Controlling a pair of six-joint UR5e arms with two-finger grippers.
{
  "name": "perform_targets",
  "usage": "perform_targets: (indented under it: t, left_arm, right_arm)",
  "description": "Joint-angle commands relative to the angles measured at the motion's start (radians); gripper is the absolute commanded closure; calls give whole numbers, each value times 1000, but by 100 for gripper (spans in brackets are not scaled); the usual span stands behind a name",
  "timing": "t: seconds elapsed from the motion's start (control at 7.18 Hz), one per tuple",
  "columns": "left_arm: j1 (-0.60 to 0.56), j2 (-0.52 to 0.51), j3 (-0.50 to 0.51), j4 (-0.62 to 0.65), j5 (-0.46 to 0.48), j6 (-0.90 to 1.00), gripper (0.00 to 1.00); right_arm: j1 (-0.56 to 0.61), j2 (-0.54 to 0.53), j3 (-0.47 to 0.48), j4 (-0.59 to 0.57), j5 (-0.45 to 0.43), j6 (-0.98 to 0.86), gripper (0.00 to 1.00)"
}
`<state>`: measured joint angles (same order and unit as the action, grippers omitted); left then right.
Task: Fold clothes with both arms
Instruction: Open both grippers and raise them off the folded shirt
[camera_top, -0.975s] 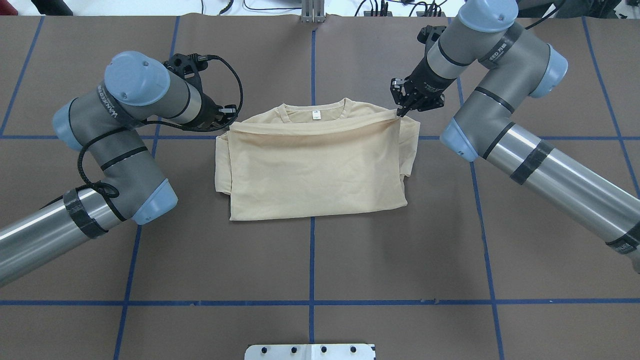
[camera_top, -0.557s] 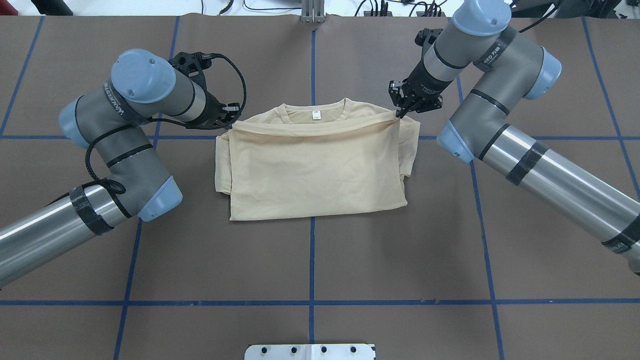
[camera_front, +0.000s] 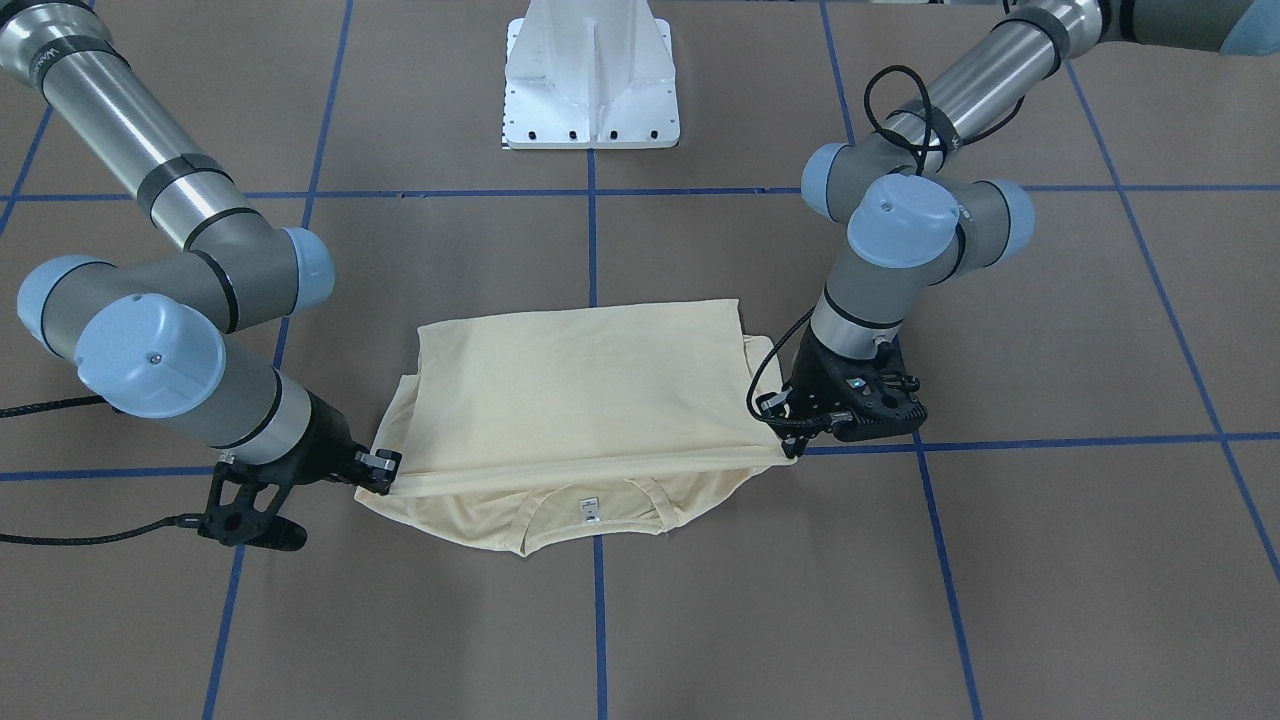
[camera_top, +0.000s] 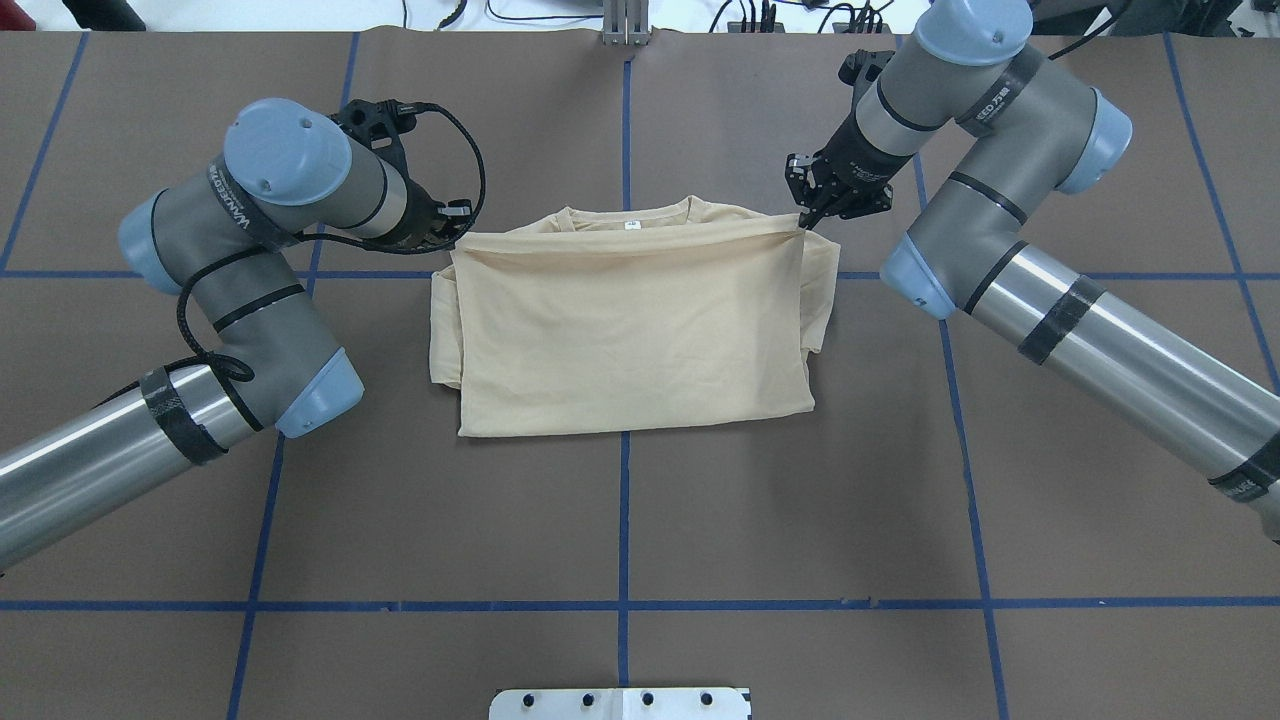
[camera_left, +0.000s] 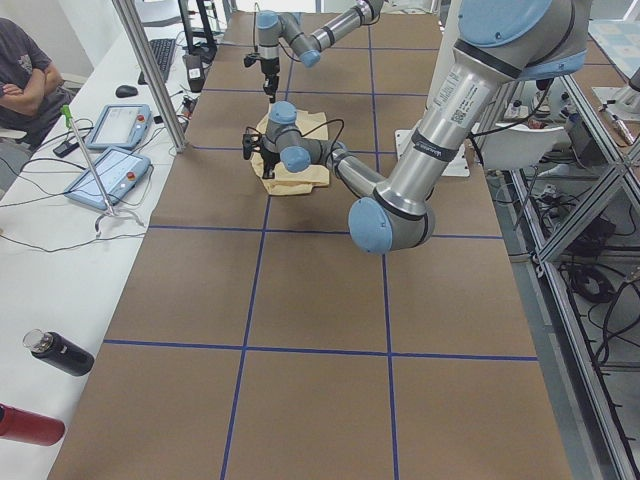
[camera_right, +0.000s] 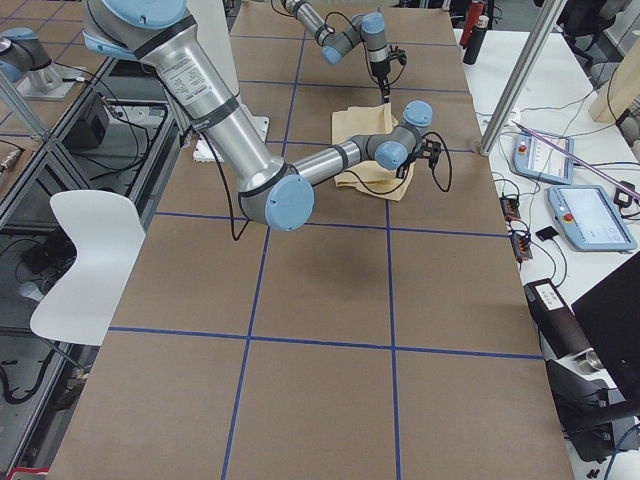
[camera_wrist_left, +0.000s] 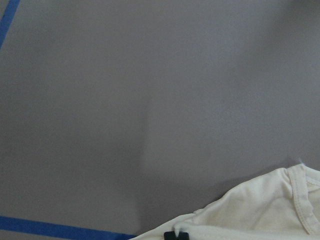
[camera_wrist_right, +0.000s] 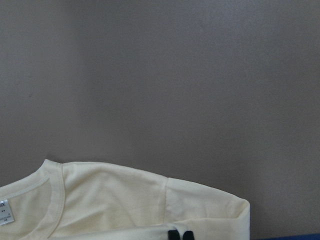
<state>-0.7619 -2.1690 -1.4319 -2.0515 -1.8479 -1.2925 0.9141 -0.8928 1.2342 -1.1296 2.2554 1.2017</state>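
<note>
Moved since the earlier frame: the lifted hem edge of the shirt (camera_top: 630, 330) now lies farther toward the collar, and the neck tag (camera_top: 632, 225) is partly covered where it was fully exposed. Both end effectors have shifted with that edge.

Left arm (camera_top: 250, 250): grey, blue-capped, reaching in low over the surface (camera_top: 620, 520). Left end effector (camera_top: 450, 226): fingers pinched close together on the left corner of the folded-over hem; its wrist view shows the dark fingertips (camera_wrist_left: 176, 235) nipped on cream cloth, with the collar curve beside them.

Shirt: pale cream, at the middle of the surface, folded in half front to back, plain side uppermost. The upper layer reaches almost to the neckline. Tucked layers show past both side edges. It straddles the crossing of the blue tape lines (camera_top: 623, 500).

Right end effector (camera_top: 806, 214): fingers closed tight on the right corner of the same hem, held just above the shoulder seam; fingertips (camera_wrist_right: 180, 235) show against the cloth. Right arm (camera_top: 1000, 200): comes in from the right, elbow raised.
</note>
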Motion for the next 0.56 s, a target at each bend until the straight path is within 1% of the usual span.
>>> perform_targets:
  t: [0.0,0.42]
  left_arm:
    - [-10,-2,1,1,1,-1,100]
    - [-8,-14,-2,2,-1,-11,100]
  right_arm:
    - [12,0,-1,-1,1,1,100]
    - [-3,0,4,4,0,2,100]
